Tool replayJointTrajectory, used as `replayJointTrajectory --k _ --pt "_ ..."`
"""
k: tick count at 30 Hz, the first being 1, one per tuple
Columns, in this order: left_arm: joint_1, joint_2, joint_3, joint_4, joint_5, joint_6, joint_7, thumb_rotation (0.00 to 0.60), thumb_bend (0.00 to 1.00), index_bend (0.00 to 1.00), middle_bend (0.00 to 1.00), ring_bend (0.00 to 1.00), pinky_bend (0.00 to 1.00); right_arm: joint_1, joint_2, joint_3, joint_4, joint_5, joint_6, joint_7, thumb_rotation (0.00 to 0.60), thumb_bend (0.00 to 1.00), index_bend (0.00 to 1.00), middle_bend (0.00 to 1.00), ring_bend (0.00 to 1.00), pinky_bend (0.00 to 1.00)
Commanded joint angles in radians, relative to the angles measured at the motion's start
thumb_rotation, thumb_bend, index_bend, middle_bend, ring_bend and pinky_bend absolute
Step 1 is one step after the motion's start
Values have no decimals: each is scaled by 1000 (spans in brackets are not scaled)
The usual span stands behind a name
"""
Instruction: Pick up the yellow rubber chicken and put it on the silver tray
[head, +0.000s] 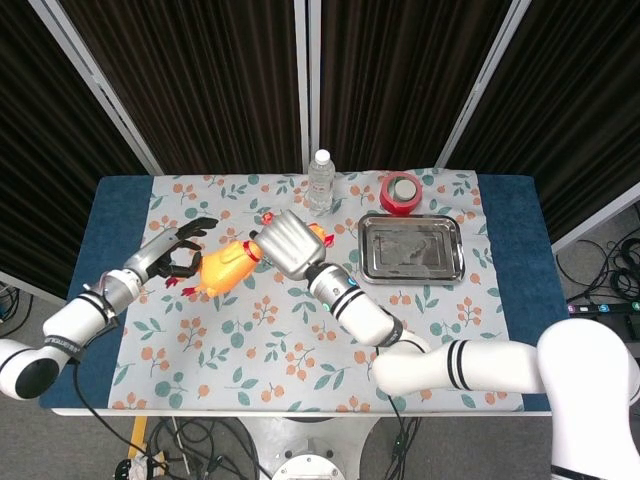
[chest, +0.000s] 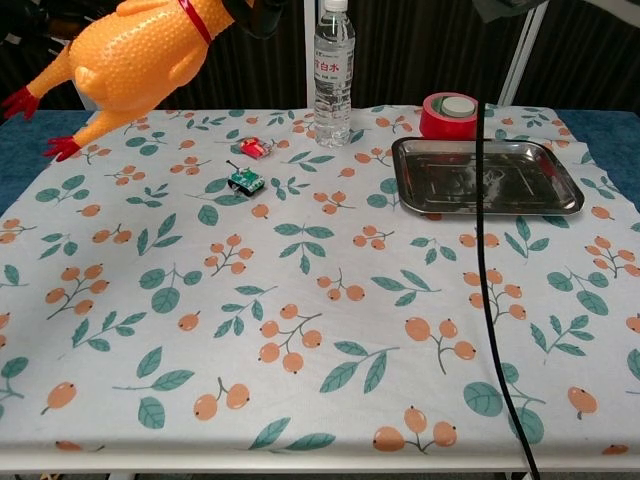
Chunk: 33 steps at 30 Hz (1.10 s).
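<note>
The yellow rubber chicken (head: 224, 269) (chest: 130, 58) hangs in the air over the left part of the table, red feet pointing left. My right hand (head: 290, 245) grips it at the neck end, by the red collar. My left hand (head: 178, 256) has its fingers spread right beside the chicken's feet and rear; I see no grip. The silver tray (head: 410, 252) (chest: 520, 180) lies bare at the right back of the table, well away from the chicken.
A water bottle (head: 320, 181) (chest: 333, 72) stands at the back centre, a red tape roll (head: 401, 192) (chest: 451, 115) behind the tray. Two small toys, red (chest: 255, 147) and green (chest: 243, 180), lie left of the bottle. A black cable (chest: 487, 280) hangs across the chest view.
</note>
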Motion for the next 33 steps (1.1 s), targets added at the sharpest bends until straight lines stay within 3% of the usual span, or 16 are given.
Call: replayJointTrajectory --k 1,19,33 --pt "5 -6 -4 6 13 -6 -13 600 0 146 164 124 214 21 -28 -4 23 24 28 -18 600 734 762 705 623 791" --pt "62 -14 -68 48 182 -32 -202 600 0 111 132 123 206 41 -88 -14 97 32 55 2 600 731 761 705 623 789" --pt "39 -7 -44 64 282 -23 -317 569 0 102 99 104 193 36 -106 -17 135 9 44 38 600 731 756 704 623 788"
